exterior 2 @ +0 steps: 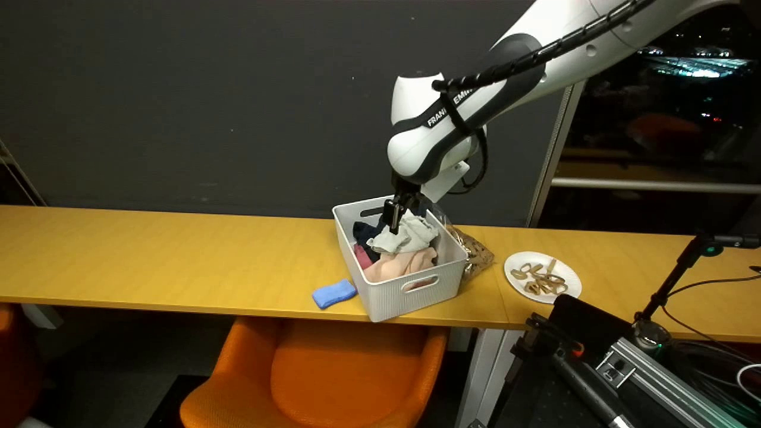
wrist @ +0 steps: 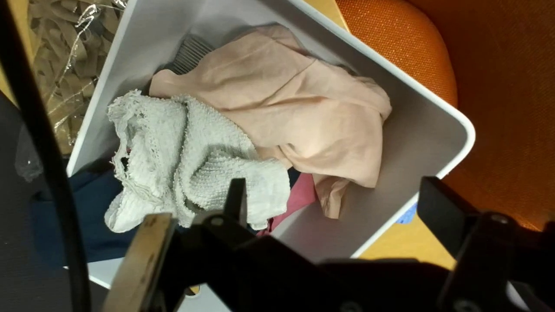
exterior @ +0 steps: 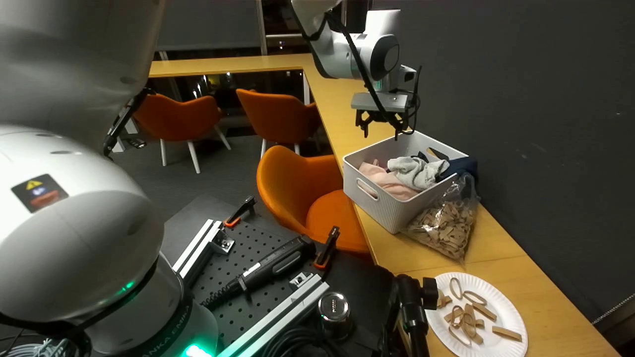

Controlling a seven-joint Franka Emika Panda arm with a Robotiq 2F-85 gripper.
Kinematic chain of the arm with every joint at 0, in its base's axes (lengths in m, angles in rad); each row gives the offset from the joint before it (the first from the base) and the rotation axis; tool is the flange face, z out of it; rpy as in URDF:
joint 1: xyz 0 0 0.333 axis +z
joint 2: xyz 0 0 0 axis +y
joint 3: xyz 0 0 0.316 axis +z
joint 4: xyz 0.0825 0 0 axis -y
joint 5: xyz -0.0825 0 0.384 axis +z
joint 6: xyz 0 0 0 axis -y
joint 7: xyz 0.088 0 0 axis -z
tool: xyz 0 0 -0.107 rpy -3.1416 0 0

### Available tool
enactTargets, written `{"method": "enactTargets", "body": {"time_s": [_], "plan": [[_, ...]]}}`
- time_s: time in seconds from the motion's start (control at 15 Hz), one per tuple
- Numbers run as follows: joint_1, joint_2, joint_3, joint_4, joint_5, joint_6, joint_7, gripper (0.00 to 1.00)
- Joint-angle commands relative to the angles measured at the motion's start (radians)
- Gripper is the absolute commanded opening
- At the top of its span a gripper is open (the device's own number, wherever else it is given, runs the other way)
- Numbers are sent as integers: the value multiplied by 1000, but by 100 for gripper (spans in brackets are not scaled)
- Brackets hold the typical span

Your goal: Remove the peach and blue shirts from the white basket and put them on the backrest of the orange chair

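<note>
- Your pale peach cloth shirt [wrist: 299, 104] lay inside the rectangular white plastic basket [exterior 2: 386, 300].
- The dark navy cloth shirt [exterior: 462, 167] hung partly outside it.
- Your black claw [exterior: 381, 134] stood wide, empty.
- Both transfers onto the curved orange backrest [exterior: 280, 186] apparently remained for you.

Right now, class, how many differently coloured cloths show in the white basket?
4: the peach shirt, the grey cloth overlapping it, the pink-red cloth partly beneath both, and the navy shirt hanging partly over the rim of the white basket. More may be hidden underneath.
</note>
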Motion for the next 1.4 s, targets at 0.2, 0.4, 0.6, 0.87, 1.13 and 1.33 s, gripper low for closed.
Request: {"method": "enactTargets", "body": {"time_s": [0.2,0.4,0.6,0.87,1.13,1.33], "plan": [[-11,60,8,58,-27,-16,-6,100],[-12,144,-4,143,-38,-12,-2,100],[-11,246,-18,267,-59,-10,6,100],[-6,381,-14,449,-61,-87,0,100],[11,442,-30,529,-85,-202,7,100],[-1,501,-32,601,-98,-251,-7,100]]}}
